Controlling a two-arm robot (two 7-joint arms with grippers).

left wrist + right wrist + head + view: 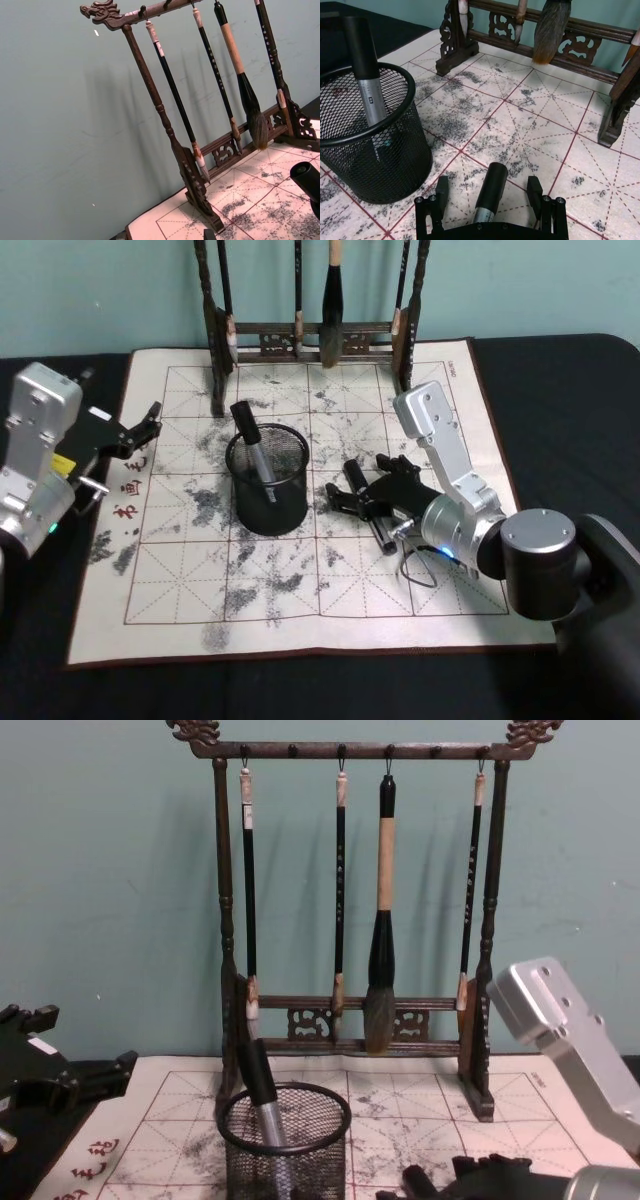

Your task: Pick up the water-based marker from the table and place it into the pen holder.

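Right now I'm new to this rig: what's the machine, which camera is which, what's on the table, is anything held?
It is a two-armed robot with a gripper on each arm. The head view looks down from above, the chest view looks low across the table, and each wrist view rides on one arm. On the black table lies an ink-stained mat, with a wooden brush rack at its far edge and a mesh pen holder with one marker standing in it. The right gripper is open, its fingers either side of a second marker lying on the mat. The left gripper is parked at the mat's left edge. Nothing is held.
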